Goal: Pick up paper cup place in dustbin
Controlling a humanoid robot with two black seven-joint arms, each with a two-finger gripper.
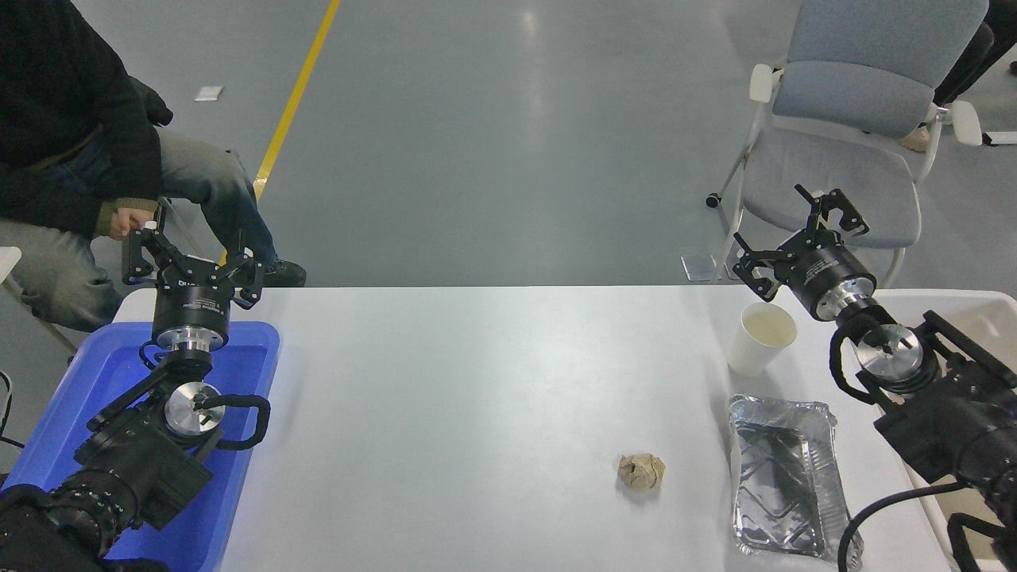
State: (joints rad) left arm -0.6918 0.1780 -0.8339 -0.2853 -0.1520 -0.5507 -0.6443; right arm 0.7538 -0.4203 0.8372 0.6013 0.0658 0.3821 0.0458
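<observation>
— Fingers first: what are they doing on the right gripper (798, 236)?

— Spread apart, holding nothing. It hangs at the right of the frame, above and just beyond the far rim of the paper cup (760, 338), with a clear gap between them.

— Where is the cup itself?

— Upright on the white table (477, 397), right of centre, near the far edge, its cream inside showing. Directly below it in the frame lies the foil tray (786, 485). The crumpled brown paper ball (640, 471) sits to the left of the tray, well apart from the cup.

— And the dustbin?

— Beige, at the far right edge of the frame; only part of the dustbin (973, 306) shows, with the right arm crossing over it.

— The other arm?

— Parked at the lower left above the blue tub (254, 349). The left gripper (193, 256) has its fingers splayed too, gripping nothing.

— Anything beyond the table?

— A person (71, 143) is seated in the upper left, and a grey chair (842, 127) stands in the upper right.
</observation>
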